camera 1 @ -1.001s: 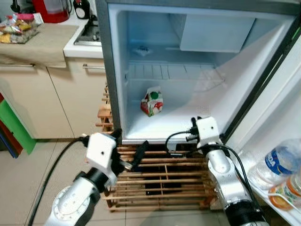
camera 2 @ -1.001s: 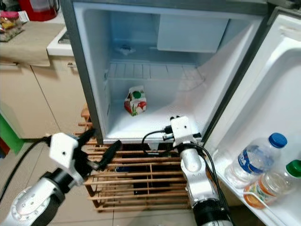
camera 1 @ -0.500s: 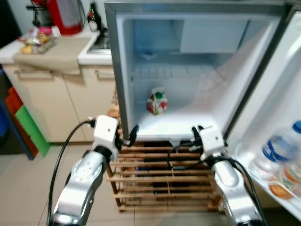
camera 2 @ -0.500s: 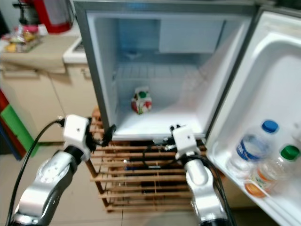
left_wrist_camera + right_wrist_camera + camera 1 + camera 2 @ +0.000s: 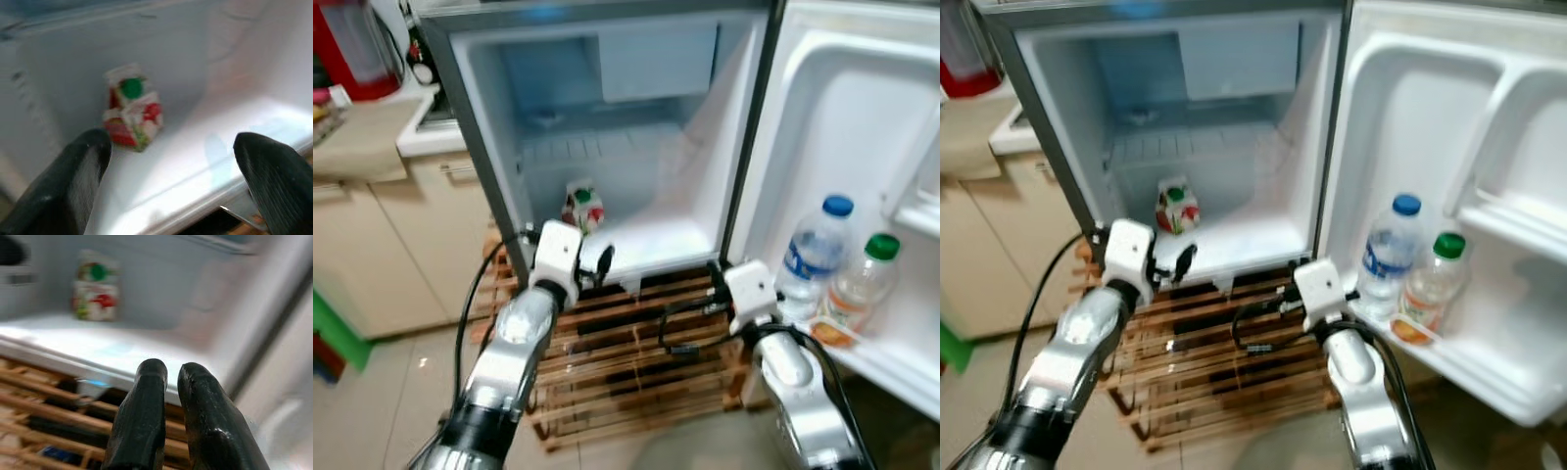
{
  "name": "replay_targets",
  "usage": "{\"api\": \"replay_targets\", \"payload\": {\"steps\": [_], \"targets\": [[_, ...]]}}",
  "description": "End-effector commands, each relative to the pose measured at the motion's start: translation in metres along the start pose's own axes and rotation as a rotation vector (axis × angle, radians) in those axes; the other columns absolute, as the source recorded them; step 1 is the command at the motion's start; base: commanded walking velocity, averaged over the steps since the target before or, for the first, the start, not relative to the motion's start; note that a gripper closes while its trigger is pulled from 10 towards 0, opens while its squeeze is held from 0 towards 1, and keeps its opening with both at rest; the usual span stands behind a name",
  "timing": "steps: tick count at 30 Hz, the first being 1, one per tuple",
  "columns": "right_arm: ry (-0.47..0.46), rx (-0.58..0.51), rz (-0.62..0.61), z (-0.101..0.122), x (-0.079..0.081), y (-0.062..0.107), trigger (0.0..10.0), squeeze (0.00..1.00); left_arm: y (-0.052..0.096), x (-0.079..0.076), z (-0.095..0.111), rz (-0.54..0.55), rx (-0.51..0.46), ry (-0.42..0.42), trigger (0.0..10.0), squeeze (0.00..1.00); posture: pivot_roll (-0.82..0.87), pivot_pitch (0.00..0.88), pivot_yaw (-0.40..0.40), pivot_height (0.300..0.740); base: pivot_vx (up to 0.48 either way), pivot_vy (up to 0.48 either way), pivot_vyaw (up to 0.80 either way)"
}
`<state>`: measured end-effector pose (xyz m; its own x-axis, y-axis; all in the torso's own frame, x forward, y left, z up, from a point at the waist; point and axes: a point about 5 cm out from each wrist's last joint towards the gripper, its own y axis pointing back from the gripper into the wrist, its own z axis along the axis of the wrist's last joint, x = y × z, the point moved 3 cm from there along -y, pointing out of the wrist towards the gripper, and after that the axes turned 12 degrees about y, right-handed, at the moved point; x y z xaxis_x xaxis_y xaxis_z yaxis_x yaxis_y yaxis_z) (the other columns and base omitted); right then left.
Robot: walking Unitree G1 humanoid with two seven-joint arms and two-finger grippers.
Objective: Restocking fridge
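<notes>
Our views are soft with blur. The carton [image 5: 582,207] stands upright at the back left of the fridge [image 5: 636,157] floor. Our left gripper [image 5: 171,171] hangs spread wide, empty, before the fridge's front lip; our right gripper [image 5: 168,396] is pinched together, empty, lower down. The frame has swung since a second ago: the door shelf's two bottles [image 5: 813,259] now show whole.

I've got a slatted wooden rack [image 5: 626,352] low down, beige cabinets [image 5: 382,245] left, red appliance [image 5: 347,49] on the surface [image 5: 357,137].
</notes>
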<state>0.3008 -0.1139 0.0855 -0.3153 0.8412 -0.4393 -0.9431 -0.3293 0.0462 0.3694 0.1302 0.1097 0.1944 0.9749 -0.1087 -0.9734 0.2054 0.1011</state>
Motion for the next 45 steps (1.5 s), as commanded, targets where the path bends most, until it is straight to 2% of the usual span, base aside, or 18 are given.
{"api": "replay_targets", "payload": {"steps": [1, 5, 6, 10, 14, 20, 21, 26, 31, 36, 39, 41, 45], "targets": [[-0.007, -0.049, 0.018, 0.012, 0.002, -0.001, 10.0, 0.0, -0.003, 0.012, -0.002, 0.051, 0.003, 0.022, 10.0, 0.0, -0.17, 0.0, 0.05, 0.68, 0.0, 0.0, 0.0], [-0.006, -0.053, 0.029, 0.011, 0.004, 0.005, 10.0, 0.0, -0.012, 0.016, -0.001, 0.071, 0.002, 0.029, 10.0, 0.0, -0.18, 0.0, 0.055, 0.68, 0.0, 0.378, 0.0], [-0.007, -0.052, 0.038, 0.011, 0.004, 0.009, 10.0, 0.0, -0.018, 0.01, 0.0, 0.054, 0.007, 0.012, 10.0, 0.0, -0.2, 0.0, 0.055, 0.68, 0.27, 0.398, 0.0], [-0.007, -0.052, 0.054, 0.01, 0.005, 0.013, 10.0, 0.0, -0.025, 0.0, 0.001, 0.022, 0.009, -0.004, 10.0, 0.0, -0.21, 0.0, 0.056, 0.68, 0.291, 0.383, 0.0], [0.002, -0.034, 0.085, 0.007, 0.008, 0.021, 10.0, 0.0, -0.035, -0.027, -0.003, -0.067, 0.042, -0.045, 10.0, 0.0, -0.22, 0.0, 0.059, 0.68, 0.314, 0.363, 0.0], [-0.003, -0.022, 0.072, 0.006, 0.006, 0.024, 10.0, 0.0, -0.034, -0.061, -0.013, -0.204, 0.054, -0.074, 10.0, 0.0, -0.23, 0.0, 0.063, 0.68, 0.359, 0.174, 0.0], [-0.002, -0.02, 0.069, 0.006, 0.006, 0.024, 10.0, 0.0, -0.034, -0.063, -0.014, -0.211, 0.055, -0.076, 10.0, 0.0, -0.23, 0.0, 0.063, 0.68, 0.3, 0.0, 0.0], [0.004, 0.009, 0.03, 0.001, 0.0, 0.024, 10.0, 0.0, -0.023, -0.082, -0.024, -0.311, 0.028, -0.042, 10.0, 0.0, -0.22, 0.0, 0.061, 0.68, 0.0, 0.0, 0.0], [-0.043, 0.009, 0.002, 0.001, -0.003, 0.023, 10.0, 0.0, -0.014, -0.087, -0.022, -0.347, -0.032, -0.003, 10.0, 0.0, -0.21, 0.0, 0.069, 0.68, 0.0, 0.0, -0.45], [-0.025, 0.032, -0.065, -0.004, -0.014, 0.027, 10.0, 0.0, 0.025, -0.063, -0.024, -0.319, -0.14, 0.032, 10.0, 0.0, -0.2, 0.0, 0.067, 0.68, 0.0, 0.0, -0.43], [-0.045, 0.035, -0.115, -0.004, -0.02, 0.026, 10.0, 0.0, 0.046, -0.058, -0.024, -0.309, -0.165, 0.086, 10.0, 0.0, -0.18, 0.0, 0.058, 0.68, 0.0, 0.0, 0.0], [-0.065, 0.05, -0.133, -0.007, -0.021, 0.024, 10.0, 0.0, 0.053, -0.059, -0.025, -0.294, -0.165, 0.096, 10.0, 0.0, -0.17, 0.0, 0.054, 0.676, 0.0, 0.0, 0.24], [-0.068, 0.061, -0.127, -0.011, -0.02, 0.02, 10.0, 0.0, 0.051, -0.056, -0.026, -0.247, -0.148, 0.095, 10.0, 0.0, -0.16, 0.0, 0.047, 0.662, 0.0, 0.0, 0.0]]}}
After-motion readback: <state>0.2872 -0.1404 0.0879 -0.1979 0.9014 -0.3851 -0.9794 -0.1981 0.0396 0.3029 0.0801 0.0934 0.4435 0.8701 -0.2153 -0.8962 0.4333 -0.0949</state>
